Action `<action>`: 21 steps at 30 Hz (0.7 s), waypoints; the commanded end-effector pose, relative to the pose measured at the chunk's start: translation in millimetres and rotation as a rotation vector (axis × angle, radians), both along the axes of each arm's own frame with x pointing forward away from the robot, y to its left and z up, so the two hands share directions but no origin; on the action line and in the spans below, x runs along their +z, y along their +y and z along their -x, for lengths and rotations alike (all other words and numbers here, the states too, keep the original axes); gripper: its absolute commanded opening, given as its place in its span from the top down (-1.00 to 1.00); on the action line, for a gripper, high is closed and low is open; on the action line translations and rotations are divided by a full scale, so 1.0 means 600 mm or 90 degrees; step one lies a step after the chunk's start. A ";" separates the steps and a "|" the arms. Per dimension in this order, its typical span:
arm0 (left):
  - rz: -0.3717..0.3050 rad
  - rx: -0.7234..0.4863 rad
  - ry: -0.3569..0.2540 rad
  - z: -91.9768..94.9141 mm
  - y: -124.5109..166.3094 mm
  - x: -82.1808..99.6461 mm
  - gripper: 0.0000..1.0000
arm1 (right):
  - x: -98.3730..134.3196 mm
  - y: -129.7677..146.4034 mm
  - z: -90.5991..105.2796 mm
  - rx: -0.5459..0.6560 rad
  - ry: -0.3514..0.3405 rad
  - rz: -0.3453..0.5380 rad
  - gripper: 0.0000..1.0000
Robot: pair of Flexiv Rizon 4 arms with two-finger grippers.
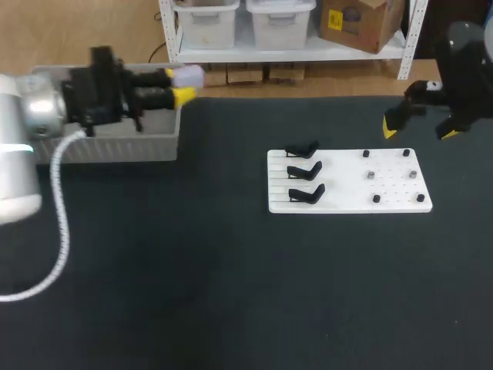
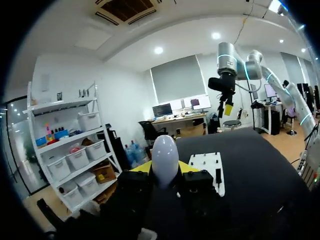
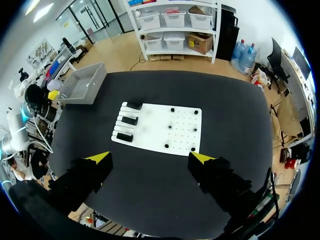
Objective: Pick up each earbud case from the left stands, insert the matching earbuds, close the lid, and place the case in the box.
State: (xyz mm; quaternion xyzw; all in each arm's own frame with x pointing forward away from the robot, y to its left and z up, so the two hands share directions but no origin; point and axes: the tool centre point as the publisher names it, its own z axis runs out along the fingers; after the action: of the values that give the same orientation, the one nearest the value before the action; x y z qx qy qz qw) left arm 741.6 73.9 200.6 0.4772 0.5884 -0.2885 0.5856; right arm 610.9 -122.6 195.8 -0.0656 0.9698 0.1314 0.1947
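**Earbud case gripped by the left arm at the far left box**

Earbud case (image 1: 189,75) is off the table, in the air at the far left corner. It is the farthest item in this account.

Nearest the robot, the black table (image 1: 192,293) is bare; the left arm's white cable hangs looped in the air on the left.

Further in, right of the middle, a white board (image 1: 347,202) lies flat. Three black stands (image 1: 304,170) sit in a row down its left side. Small dark and grey pegs (image 1: 370,175) are dotted over its right half.

Beyond the board, over the far right part of the table, hangs the right gripper (image 1: 418,129). Its yellow-tipped fingers are spread wide with nothing between them. In its own wrist view it looks forward and down at a slant on the board from well above.

At the far left corner stands the grey box (image 1: 115,142), set against the table's far edge. The left gripper (image 1: 179,85) lies level above it, pointing towards the table's right side. Both its yellow tips are pressed on the pale, egg-shaped case, one from each side. The case stands out past the fingertips, by the box wall that faces the board. Whether it is over the inside of the box or just outside that wall I cannot tell.
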 end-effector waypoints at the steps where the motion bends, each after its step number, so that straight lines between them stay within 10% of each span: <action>1: 0.004 0.181 -0.034 -0.024 0.094 -0.002 1.00 | -0.002 -0.001 0.004 -0.005 -0.014 -0.001 -1.00; 21: -0.063 0.286 0.025 -0.179 0.285 -0.088 1.00 | -0.002 -0.001 0.004 -0.005 -0.014 -0.001 -1.00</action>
State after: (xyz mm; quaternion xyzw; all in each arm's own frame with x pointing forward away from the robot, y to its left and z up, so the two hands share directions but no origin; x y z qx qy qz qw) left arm 840.4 249.1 147.9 0.3683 0.6997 -0.1464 0.5945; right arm 610.0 -123.0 195.0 -0.0644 0.9680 0.1317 0.2035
